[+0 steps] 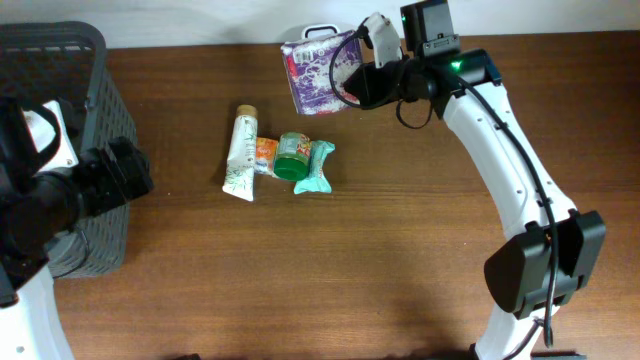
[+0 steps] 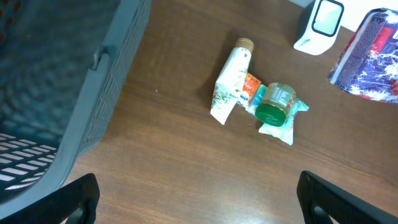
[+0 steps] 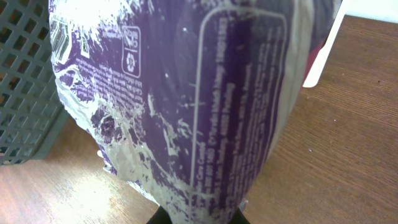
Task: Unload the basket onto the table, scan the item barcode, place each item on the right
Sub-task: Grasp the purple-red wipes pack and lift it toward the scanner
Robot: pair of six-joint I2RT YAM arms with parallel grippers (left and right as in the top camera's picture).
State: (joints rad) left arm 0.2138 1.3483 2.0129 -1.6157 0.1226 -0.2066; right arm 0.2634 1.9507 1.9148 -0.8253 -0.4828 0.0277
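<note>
Holding the purple packet (image 1: 318, 72) clamped tight in our right gripper (image 1: 355, 75) at the table's (image 1: 400, 250) far edge, just before the scanner (image 1: 321, 30), we judge presentation underway; next we must turn its barcode toward the scanner. Our left gripper (image 2: 199, 208) hangs wide open, empty.

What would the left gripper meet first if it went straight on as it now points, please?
Probably bare table just short of the white tube; the open left gripper angles down there, though depth is unclear.
</note>
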